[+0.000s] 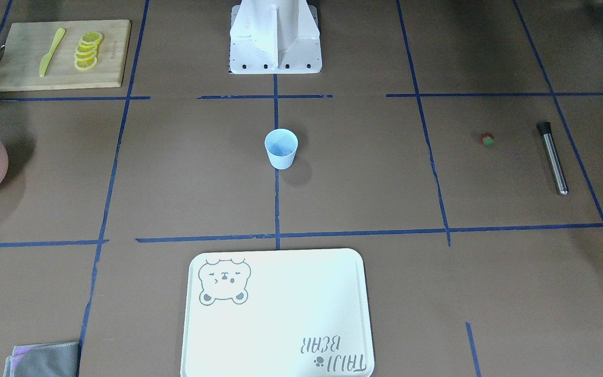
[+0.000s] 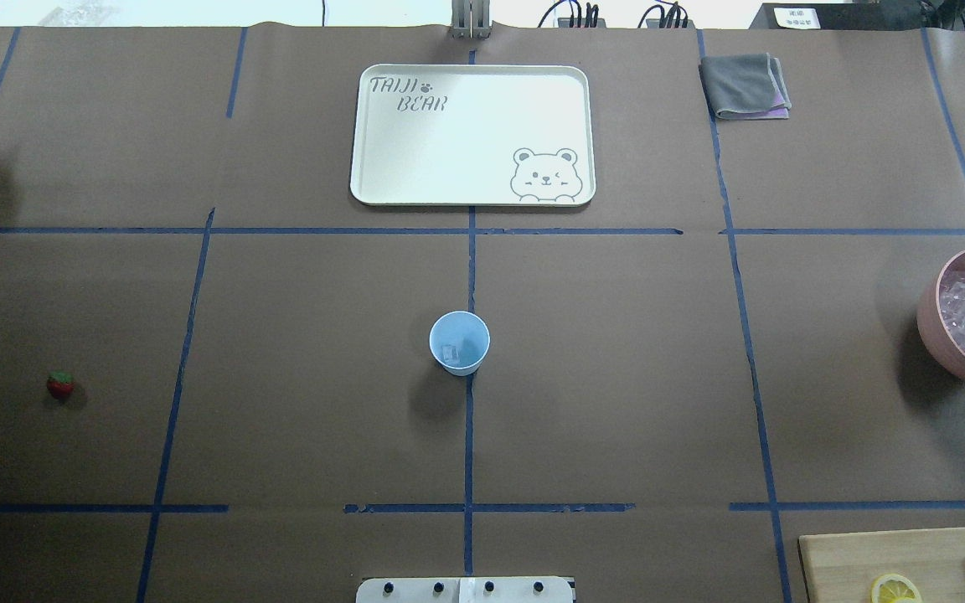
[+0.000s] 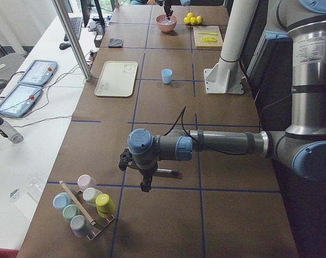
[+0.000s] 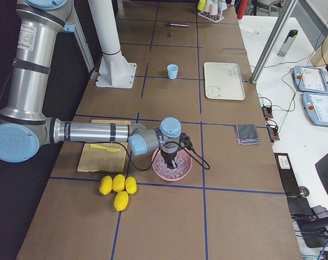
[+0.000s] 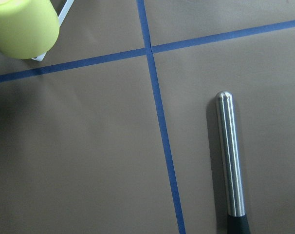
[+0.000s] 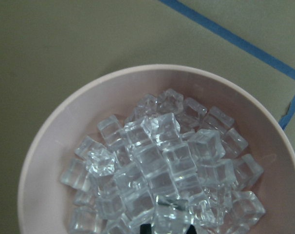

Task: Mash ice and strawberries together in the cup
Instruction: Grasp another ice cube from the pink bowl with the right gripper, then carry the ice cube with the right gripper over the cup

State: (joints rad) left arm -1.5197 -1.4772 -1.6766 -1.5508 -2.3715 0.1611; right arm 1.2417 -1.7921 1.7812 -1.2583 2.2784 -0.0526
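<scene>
Showing ice (image 2: 451, 354) in cup (image 2: 474, 335); strawberry (image 2: 60, 384) on table (image 2: 323, 377), well apart; mashing unstarted. Left gripper (image 3: 144, 187): spread or pinched, cannot tell; right gripper (image 4: 170, 162): mostly pinched.

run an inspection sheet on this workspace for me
surface: brown paper-covered table, blue tape grid, no spills seen
job's things: cup upright at centre, one ice cube inside; strawberry on the table, apart from it
clutter: muddler, pink bowl of spare ice, cutting board with lemon slices, tray, cloth
claws: left claw near muddler, right claw at pink bowl; left open or shut cannot tell, right mostly shut
cables: cable looping off left forearm
surroundings: side bench with pendants
</scene>
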